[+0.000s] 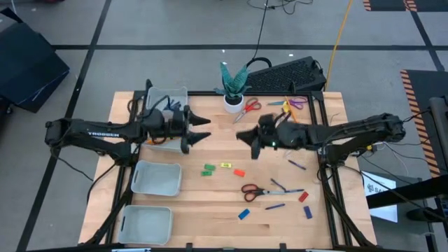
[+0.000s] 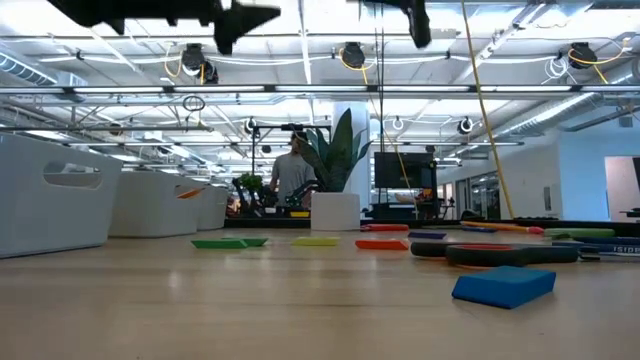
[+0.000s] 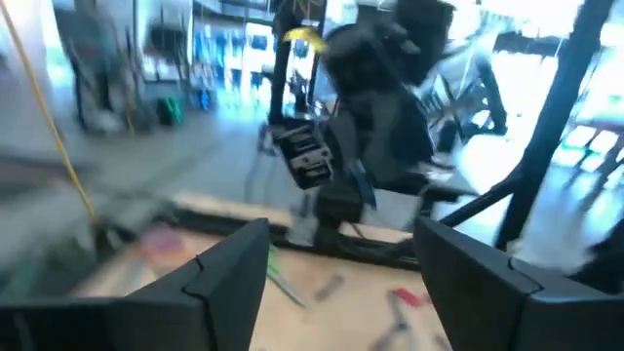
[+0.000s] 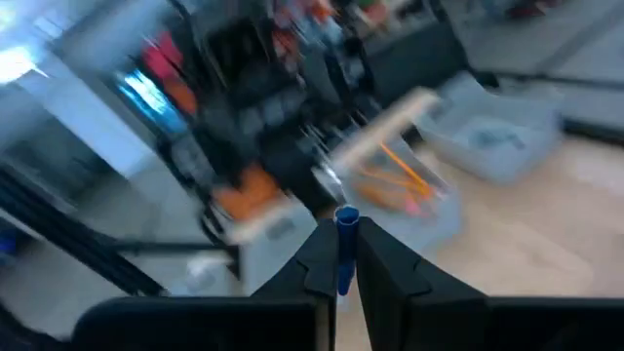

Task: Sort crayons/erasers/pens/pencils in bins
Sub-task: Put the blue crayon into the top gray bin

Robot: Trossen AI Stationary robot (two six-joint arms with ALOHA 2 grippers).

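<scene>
The high view looks straight down on the whole desk [image 1: 210, 203]. The low view sits at desk-top level, close to a blue eraser [image 2: 503, 286], facing the room. Each wrist view looks forward past its own hand toward the opposite arm.

bright ceiling lights; wrist views motion-blurred, perhaps mid-swing; soft shadows.

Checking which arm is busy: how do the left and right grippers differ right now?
The left gripper has its fingers spread wide with nothing between them; the right gripper is closed on a blue pen that sticks up between its fingers. The left one hangs beside a bin, the right one nearer the table's middle. Both are raised above the table, facing each other.
</scene>
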